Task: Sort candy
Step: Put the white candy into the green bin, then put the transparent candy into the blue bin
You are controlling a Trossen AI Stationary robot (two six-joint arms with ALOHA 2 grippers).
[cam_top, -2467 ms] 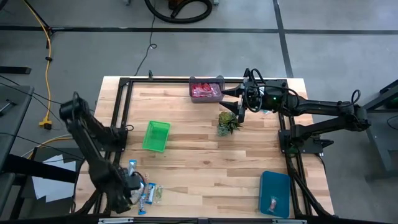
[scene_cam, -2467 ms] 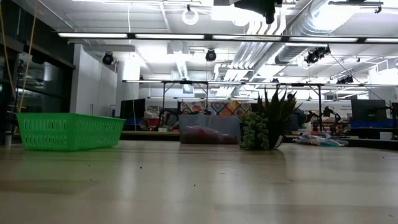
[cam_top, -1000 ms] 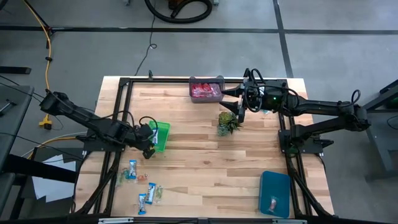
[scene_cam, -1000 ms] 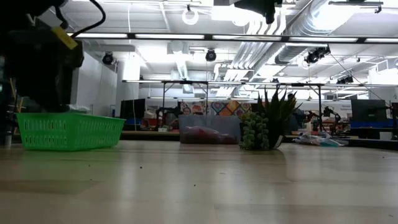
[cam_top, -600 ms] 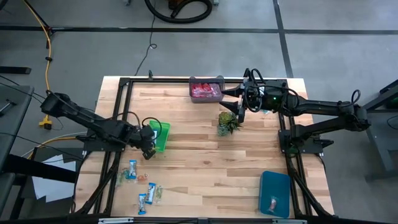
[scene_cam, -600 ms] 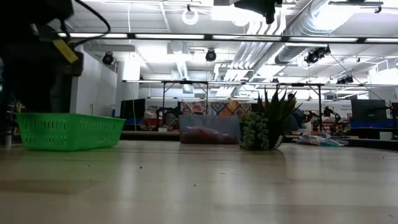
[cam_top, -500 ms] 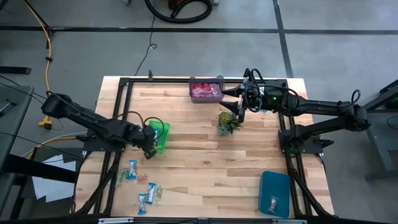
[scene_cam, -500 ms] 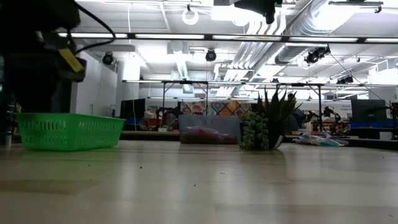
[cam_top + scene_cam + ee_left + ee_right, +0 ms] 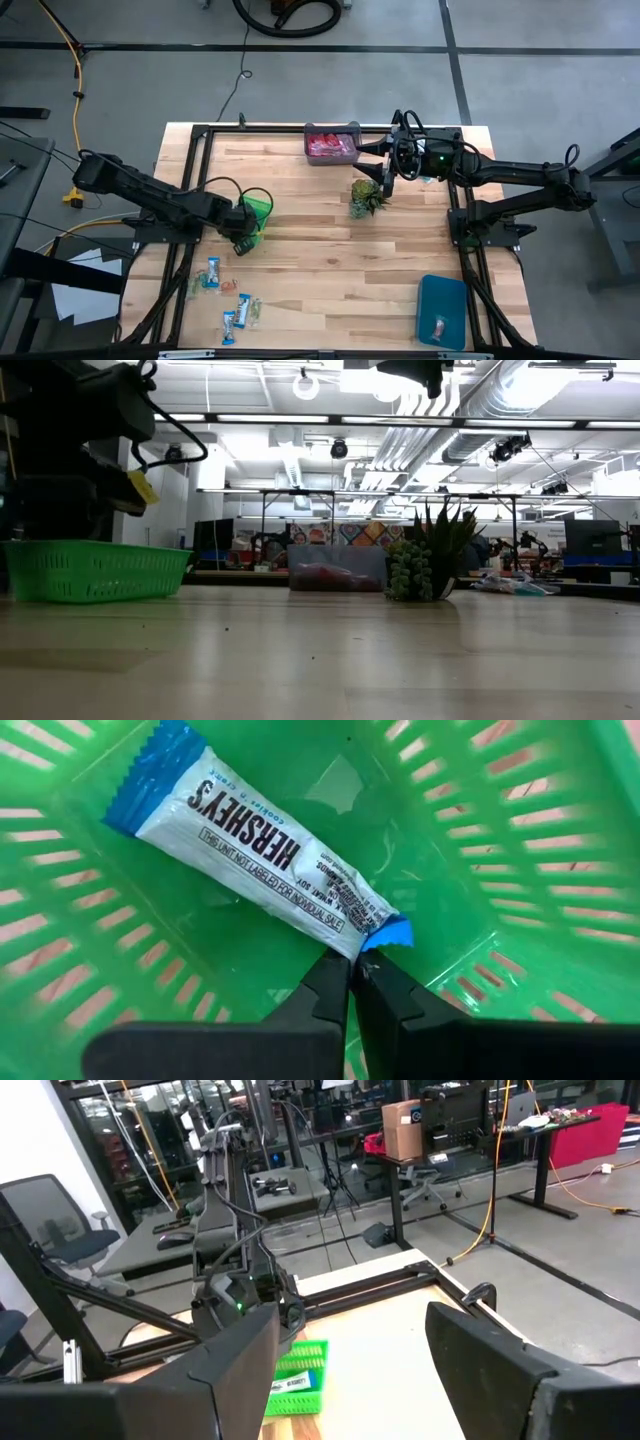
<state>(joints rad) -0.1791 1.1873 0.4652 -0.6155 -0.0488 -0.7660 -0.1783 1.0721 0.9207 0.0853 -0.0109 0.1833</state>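
My left gripper (image 9: 246, 222) reaches down into the green basket (image 9: 260, 207) at the table's left and is shut on a blue-and-white candy (image 9: 260, 845). In the low view the basket (image 9: 95, 570) stands on the table with the left arm above it. More blue-and-white and clear-wrapped candy (image 9: 232, 300) lies loose near the front left corner. My right gripper (image 9: 385, 160) hangs open and level, high over the far right, beside the grey bin of red candy (image 9: 332, 146). Its fingers (image 9: 240, 1370) hold nothing. My left gripper pinches the candy's blue crimped end (image 9: 392, 932) between its two fingertips (image 9: 330, 982). The fingers come steeply from above, pointing down into the basket. The wrapper stretches away from them over the basket's green floor (image 9: 420, 870); whether it rests there I cannot tell.
A small spiky green plant (image 9: 367, 196) stands right of the table's middle. A blue bin (image 9: 442, 310) with one candy sits at the front right. Black frame rails (image 9: 190, 180) run along the table's left, right and far sides. Bare wood (image 9: 340, 260) spreads across the middle.
My left gripper has sunk into the green basket, tipping steeper, and has stayed shut on the candy. The basket has slid a little toward the table's left edge.
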